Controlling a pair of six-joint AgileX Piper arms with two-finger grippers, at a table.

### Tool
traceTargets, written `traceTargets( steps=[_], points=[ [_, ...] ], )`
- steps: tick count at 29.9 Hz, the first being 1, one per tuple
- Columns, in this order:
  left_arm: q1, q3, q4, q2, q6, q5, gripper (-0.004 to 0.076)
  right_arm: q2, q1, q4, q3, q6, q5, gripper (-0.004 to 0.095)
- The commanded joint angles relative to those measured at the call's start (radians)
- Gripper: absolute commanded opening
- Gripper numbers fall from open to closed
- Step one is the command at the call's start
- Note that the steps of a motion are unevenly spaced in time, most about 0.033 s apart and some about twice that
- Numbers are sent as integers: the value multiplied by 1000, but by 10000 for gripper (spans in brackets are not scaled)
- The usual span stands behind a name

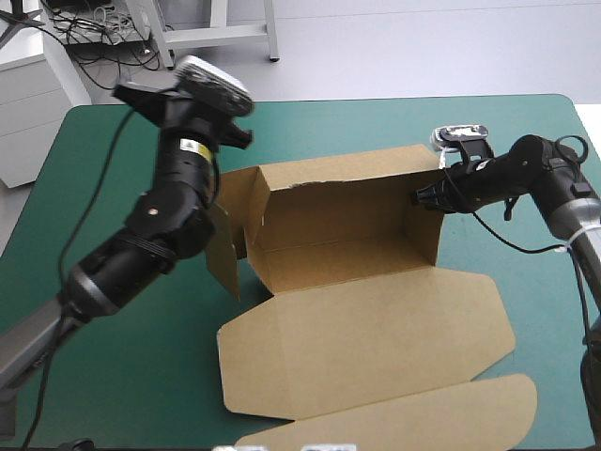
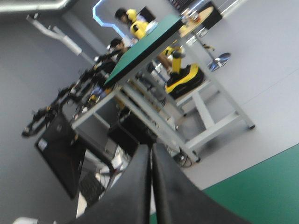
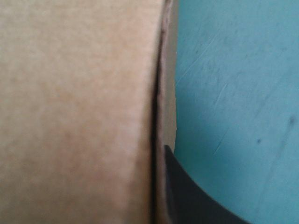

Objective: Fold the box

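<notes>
The brown box stands mid-table as an open tray with its back and side walls raised. Its lid lies flat toward the table's near edge. My right gripper is at the box's right wall, shut on the board. In the right wrist view the wall's edge runs between the fingers, one black finger outside it and the other hidden behind the board. My left gripper is raised above the box's left end, apart from it. It is shut on nothing and points out over the far edge.
The left side flap hangs outward right beside the left arm. The lid's end flap reaches the near table edge. Bare teal-green cover lies left of the lid and beyond the box's back wall.
</notes>
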Motion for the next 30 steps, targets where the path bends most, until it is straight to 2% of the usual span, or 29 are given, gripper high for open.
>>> traceTargets(
  steps=[1, 6, 13, 18, 22, 26, 28, 30],
  points=[
    [148, -33, -106, -75, 5, -16, -3, -69, 2, 24, -26, 69, 127, 4],
    [357, -31, -417, -85, 177, -107, -3, -66, 2, -8, -24, 121, 148, 4],
    [573, -31, -815, -54, 494, -94, -3, -3, 2, -8, -24, 125, 82, 26],
    [703, -31, -1083, -34, 681, -54, -3, 72, 28, -10, -24, 114, 9, 156],
    [764, -31, -1209, -23, 812, 6, -3, 105, 53, -8, -24, 114, -126, 331],
    [781, -31, -1225, -10, 830, 49, -3, 109, 60, -8, -24, 114, -268, 533],
    [783, -31, -1227, -3, 832, 58, -3, 109, 60, -8, -37, 114, -304, 587],
    [783, -31, -1227, 4, 834, 63, -3, 109, 60, -12, -73, 110, -298, 593]
  ],
)
